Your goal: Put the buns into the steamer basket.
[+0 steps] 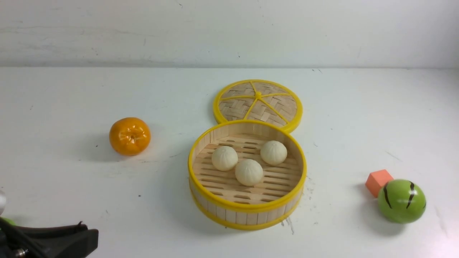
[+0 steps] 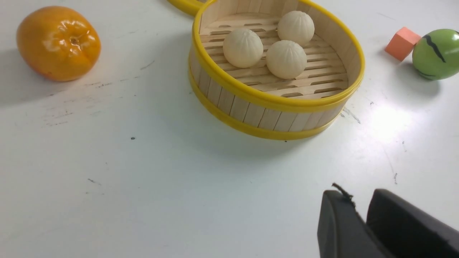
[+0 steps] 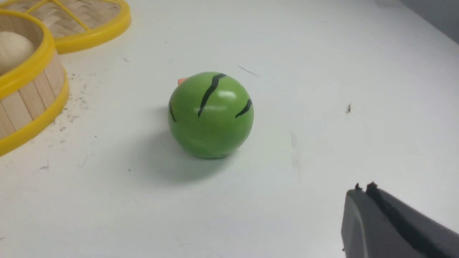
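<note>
— Left gripper (image 2: 358, 196), well above the white table (image 1: 71, 186) at the robot's near left: its black fingers stand a sliver apart and hold nothing.

— And the other arm?

— Right gripper (image 3: 363, 188), seen only from its own wrist camera: fingers pressed together and empty, hovering near the green ball (image 3: 211, 114) on the right side of the table.

— Where are the buns?

— All three buns (image 1: 249, 172) lie inside the basket (image 1: 247, 207), on its slotted wooden floor. Two sit toward the back, and the third rests in front, between them. The three are bunched close together near the middle.

— What surrounds the basket?

— Its woven lid (image 1: 258, 104) lies flat on the table just behind it. An orange (image 1: 129, 136) sits well apart to the left. Off to the right, a small orange-pink block (image 1: 378, 181) stands just beside the black-striped green ball, on its far side.

— Is either gripper touching anything?

— No. The left gripper is on the near side of the basket, apart from its wall. The right gripper is apart from the green ball.
</note>
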`<action>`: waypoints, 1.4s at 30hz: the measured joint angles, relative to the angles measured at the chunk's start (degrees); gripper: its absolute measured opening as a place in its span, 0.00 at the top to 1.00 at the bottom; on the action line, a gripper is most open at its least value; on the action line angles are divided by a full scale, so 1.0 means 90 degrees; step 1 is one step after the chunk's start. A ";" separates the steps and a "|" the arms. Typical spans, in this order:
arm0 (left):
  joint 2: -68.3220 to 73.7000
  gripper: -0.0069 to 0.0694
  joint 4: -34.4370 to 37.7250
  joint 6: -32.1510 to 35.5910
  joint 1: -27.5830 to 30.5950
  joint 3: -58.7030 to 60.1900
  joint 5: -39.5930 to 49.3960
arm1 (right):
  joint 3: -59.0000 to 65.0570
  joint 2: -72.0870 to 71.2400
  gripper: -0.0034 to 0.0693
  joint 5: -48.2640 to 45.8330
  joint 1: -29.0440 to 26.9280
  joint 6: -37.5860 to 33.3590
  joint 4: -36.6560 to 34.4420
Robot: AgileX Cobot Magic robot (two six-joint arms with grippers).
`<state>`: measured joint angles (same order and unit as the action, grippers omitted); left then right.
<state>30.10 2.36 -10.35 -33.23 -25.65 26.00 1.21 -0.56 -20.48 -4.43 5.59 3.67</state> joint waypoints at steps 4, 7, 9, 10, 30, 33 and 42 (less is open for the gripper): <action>0.0000 0.75 0.0000 0.0000 0.0000 0.0000 0.0000 | -0.0021 0.0000 0.98 -0.0126 0.0000 0.0000 -0.0007; 0.0000 0.74 0.0000 0.0000 0.0000 0.0000 0.0000 | -0.0028 0.0000 0.98 -0.0145 0.0000 0.0000 -0.0007; 0.0000 0.74 0.0000 0.0000 0.0000 0.0000 0.0000 | -0.0028 0.0000 0.98 -0.0145 0.0000 0.0000 -0.0007; 0.0000 0.74 0.0000 0.0000 0.0000 0.0000 0.0000 | -0.0028 0.0000 0.98 -0.0145 0.0000 0.0000 -0.0007; 0.0000 0.72 0.0000 0.0000 0.0000 0.0021 0.0001 | -0.0028 0.0000 0.96 -0.0150 0.0000 0.0000 -0.0007; -0.0045 0.72 0.0000 0.0000 0.0000 0.0128 -0.0007 | -0.0028 0.0000 0.95 -0.0152 0.0000 0.0000 -0.0007; -0.0823 0.74 -0.0028 0.0000 0.0000 0.0312 -0.0384 | -0.0033 0.0000 0.95 -0.0158 0.0000 0.0000 -0.0007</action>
<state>22.69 2.11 -10.35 -33.23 -22.83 22.54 0.92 -0.56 -21.90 -4.43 5.59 3.61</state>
